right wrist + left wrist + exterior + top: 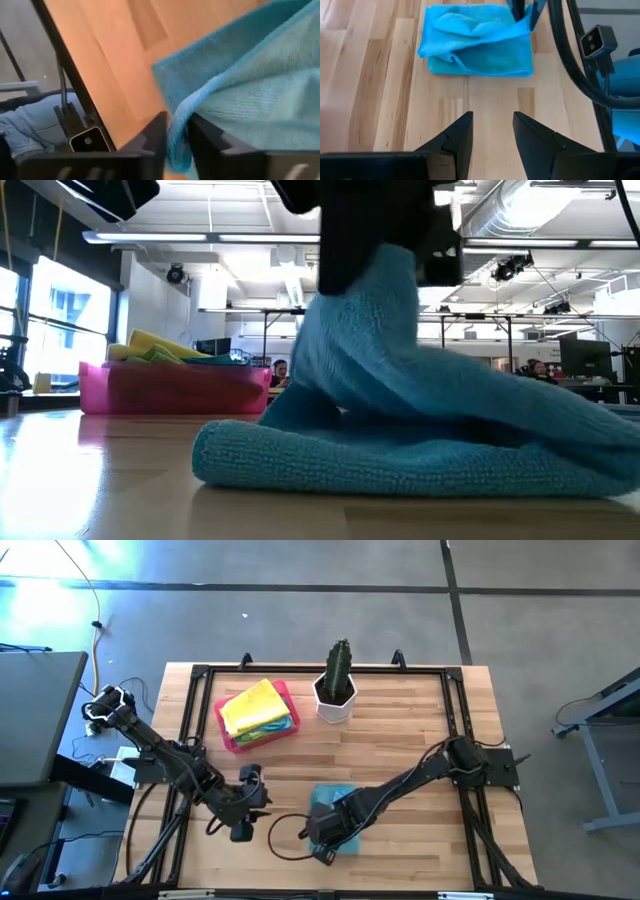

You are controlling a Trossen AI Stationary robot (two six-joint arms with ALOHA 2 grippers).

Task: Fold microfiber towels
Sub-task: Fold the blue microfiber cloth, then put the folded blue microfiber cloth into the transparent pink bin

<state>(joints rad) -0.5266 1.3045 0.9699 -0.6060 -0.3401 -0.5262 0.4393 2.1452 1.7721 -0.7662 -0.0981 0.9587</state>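
The right tool (176,137) pinches an edge of the light blue towel (480,42) between its fingers, lifting that part above the rest, which lies half folded on the tabletop (400,730) near its front edge. The left tool (492,132) hovers just beside it, fingers apart and holding nothing. Farther back, a pink tray (232,735) holds more towels (255,708).

A light blue towel (420,440) lies folded on the wooden tabletop (100,500), one edge pulled up by the dark right gripper (375,230) above. Behind it at the left, a pink tray (170,388) holds yellow and green towels (160,348).
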